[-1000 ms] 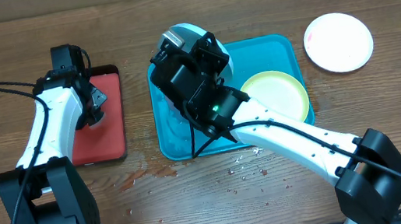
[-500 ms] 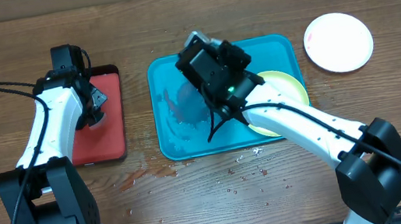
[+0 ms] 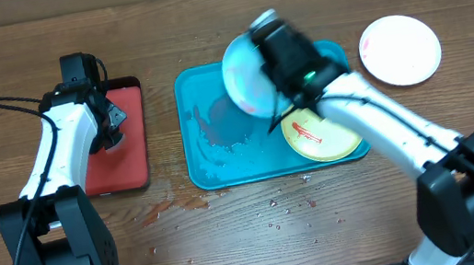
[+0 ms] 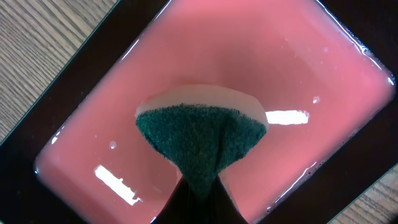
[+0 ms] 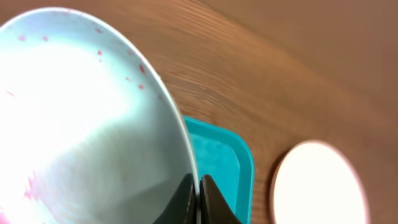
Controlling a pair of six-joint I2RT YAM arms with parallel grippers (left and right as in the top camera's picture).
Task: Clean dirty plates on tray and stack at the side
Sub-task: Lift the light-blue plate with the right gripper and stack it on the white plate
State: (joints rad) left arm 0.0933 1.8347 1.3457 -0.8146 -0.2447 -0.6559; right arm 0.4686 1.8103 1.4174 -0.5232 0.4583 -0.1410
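Our right hand (image 5: pixel 199 188) pinches the light blue plate (image 3: pixel 245 80) by its rim above the tray (image 3: pixel 222 158), centre frame. It is smeared, and the yellow-green plate (image 3: pixel 323 135) lies dirty. The white plate (image 3: pixel 400 49) sits aside, upper right — left hand (image 4: pixel 199 198) pinches the sponge (image 4: pixel 199 134).

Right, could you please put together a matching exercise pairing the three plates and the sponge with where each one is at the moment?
Things:
1. light blue plate
2. yellow-green plate
3. white plate
4. sponge

Places:
A. lying in the teal tray
B. pinched by the left gripper over the red tray
C. on the table, right of the teal tray
D. held by its rim in the right gripper, tilted above the teal tray

Pairs: 1-D, 2-A, 3-C, 4-B
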